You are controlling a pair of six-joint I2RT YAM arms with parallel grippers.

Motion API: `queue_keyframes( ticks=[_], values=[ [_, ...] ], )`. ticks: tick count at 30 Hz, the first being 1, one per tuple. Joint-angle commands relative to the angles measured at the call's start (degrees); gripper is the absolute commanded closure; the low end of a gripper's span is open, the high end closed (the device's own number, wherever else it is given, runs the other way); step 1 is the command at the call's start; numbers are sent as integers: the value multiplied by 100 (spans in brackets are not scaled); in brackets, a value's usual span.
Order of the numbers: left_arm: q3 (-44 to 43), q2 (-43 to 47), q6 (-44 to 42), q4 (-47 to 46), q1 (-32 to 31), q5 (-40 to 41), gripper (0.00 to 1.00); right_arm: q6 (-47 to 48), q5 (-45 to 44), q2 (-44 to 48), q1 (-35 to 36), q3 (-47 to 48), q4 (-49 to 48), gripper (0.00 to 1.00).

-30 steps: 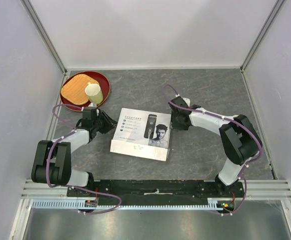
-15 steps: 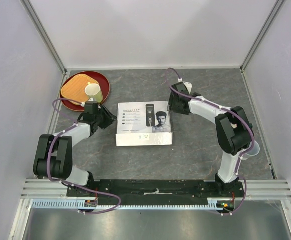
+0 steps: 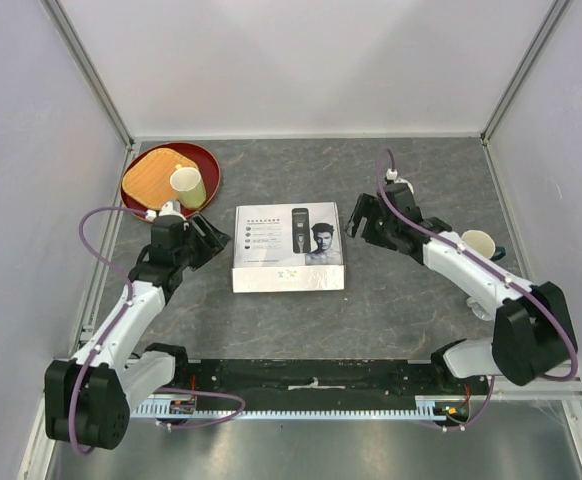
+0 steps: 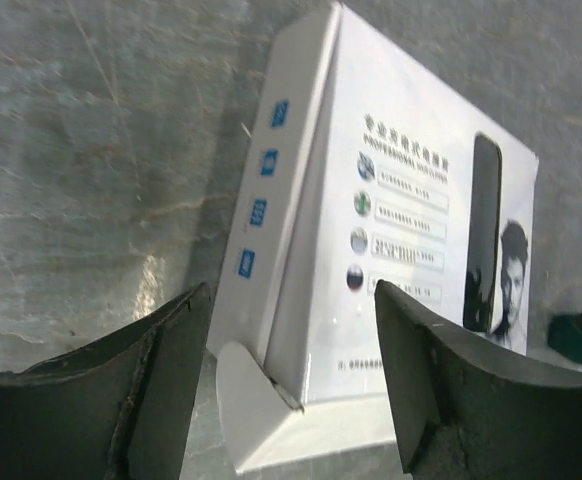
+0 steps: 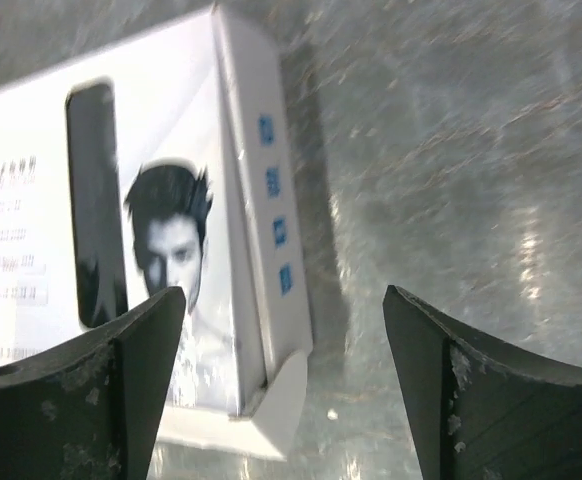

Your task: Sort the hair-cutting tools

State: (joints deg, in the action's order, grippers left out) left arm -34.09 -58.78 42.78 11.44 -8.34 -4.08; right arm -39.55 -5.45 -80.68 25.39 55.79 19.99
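I see the white box [image 3: 289,247] flat on the table [image 3: 401,295], my left gripper [image 3: 213,239] open beside its left side, my right gripper [image 3: 357,221] open beside its right, neither touching

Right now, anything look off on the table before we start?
Only a small thing: the white box lies flat and closed, but its end flaps stick out untucked at the near corners, as both wrist views show. The left pincer and right pincer are open on either side of it.
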Motion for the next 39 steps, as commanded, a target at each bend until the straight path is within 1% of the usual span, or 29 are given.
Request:
queue_keyframes(
  ticks=[1, 4, 8, 12, 16, 20, 25, 26, 30, 39],
  values=[
    [332, 288, -385, -308, -27, -936, 26, 219, 1406, 378, 19, -648, -645, 10],
    [473, 315, -420, -318, -98, -1060, 25, 439, 1573, 501, 80, -850, -637, 2],
    [578, 245, -481, -423, -291, -1192, 25, 624, 1749, 633, 203, -1000, -794, 2],
    [535, 192, -517, -327, -484, -1139, 28, 703, 1925, 440, 300, -991, -838, 2],
    [508, 271, -560, -72, -520, -1087, 30, 572, 2442, 159, 344, -930, -822, 2],
    [473, 245, -613, 69, -555, -1226, 31, 440, 2908, -61, 344, -807, -471, 3],
    [298, 95, -666, 419, -634, -1368, 35, 404, 2945, -123, 344, -587, -13, 7],
    [245, 69, -701, 438, -643, -1498, 35, 396, 2962, -123, 344, -561, 66, 7],
    [113, -19, -771, 578, -695, -1631, 37, 317, 3173, -158, 344, -517, 67, 9],
    [-203, -151, -781, 1131, -695, -1737, 40, 167, 3331, -114, 344, -464, 225, 13]
  ],
)
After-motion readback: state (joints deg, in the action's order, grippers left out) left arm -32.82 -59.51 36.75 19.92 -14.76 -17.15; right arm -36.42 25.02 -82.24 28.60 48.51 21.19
